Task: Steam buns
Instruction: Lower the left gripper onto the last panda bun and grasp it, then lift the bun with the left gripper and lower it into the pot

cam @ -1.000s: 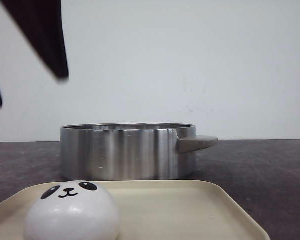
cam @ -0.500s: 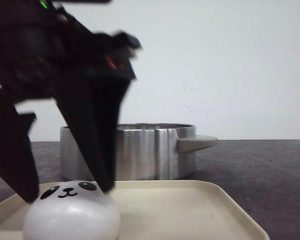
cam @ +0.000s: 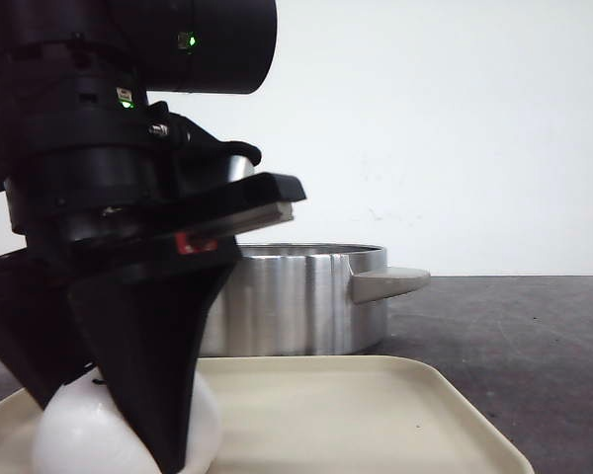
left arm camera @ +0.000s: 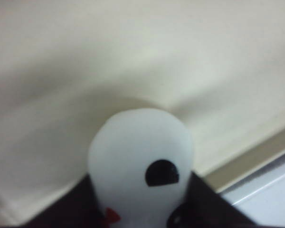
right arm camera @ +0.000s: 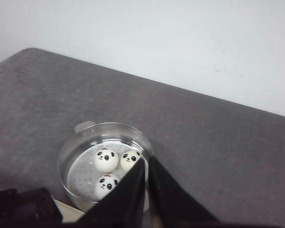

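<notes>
Left tool (cam: pixel 109 434) straddles the last bun (cam: pixel 84 434) on the tray (cam: pixel 376 405), jaws against its sides (grip unconfirmed): squeeze gently, lift straight, clear the steamer pot (cam: pixel 296 296) rim.

Pretty bare setup: a plain white wall (cam: pixel 455 118) runs behind everything with a few faint scuff marks, and the bench (cam: pixel 514 326) is a dark grey, slightly speckled surface that meets the wall directly. Lighting looks soft and even

One bun (cam: pixel 79 434) on the tray (cam: pixel 376 415); pot (cam: pixel 296 301) behind it, holding three buns (right arm camera: pixel 107 160).
</notes>
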